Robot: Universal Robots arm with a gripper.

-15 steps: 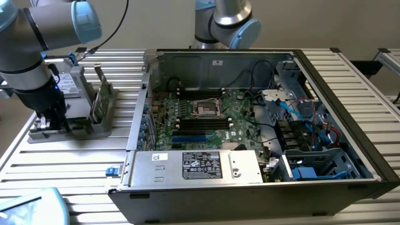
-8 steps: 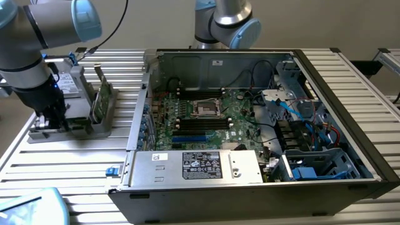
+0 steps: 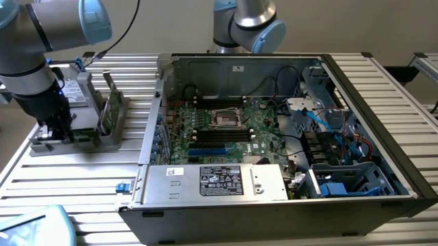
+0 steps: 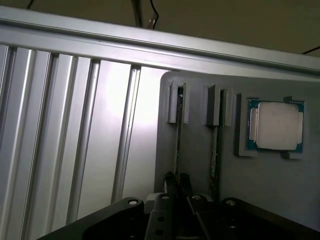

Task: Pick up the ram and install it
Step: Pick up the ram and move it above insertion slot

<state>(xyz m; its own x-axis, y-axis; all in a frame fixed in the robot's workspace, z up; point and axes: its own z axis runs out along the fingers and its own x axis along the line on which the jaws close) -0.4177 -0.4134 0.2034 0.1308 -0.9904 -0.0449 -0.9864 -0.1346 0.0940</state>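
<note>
Grasping stage of the pick, by my reading; nothing is installed yet.

- Slatted aluminium surface (image 3: 75, 179) carries everything.
- Open computer case (image 3: 356, 205) takes up the centre and the exterior view's right. Its motherboard (image 3: 253, 138) is exposed, and the dark memory slots (image 3: 219, 134) sit just below the processor socket (image 3: 226, 119).
- Working arm (image 3: 34, 46) comes down at the exterior view's upper left. A second arm (image 3: 250, 20) stands behind the case.
- Grey parts fixture (image 3: 102, 141) lies at the exterior view's left, well apart from the motherboard.
- Pincer (image 3: 58, 134) is low over the fixture's near end. In the wrist view the pincer (image 4: 177, 182) lines up with the ram (image 4: 178, 145), which stands on edge in its guide posts. Whether it is clamped on the stick or merely straddling it: cannot tell.
- A second ram stick (image 4: 215, 155) stands in the neighbouring posts, just beside the first.
- Square silver processor chip (image 4: 276, 126) rests in its pocket in the fixture, untouched.

Judgement: a lift from here calls for a firm hold and a straight pull along the posts, so that the stick does not bind or nudge its neighbour.
</note>
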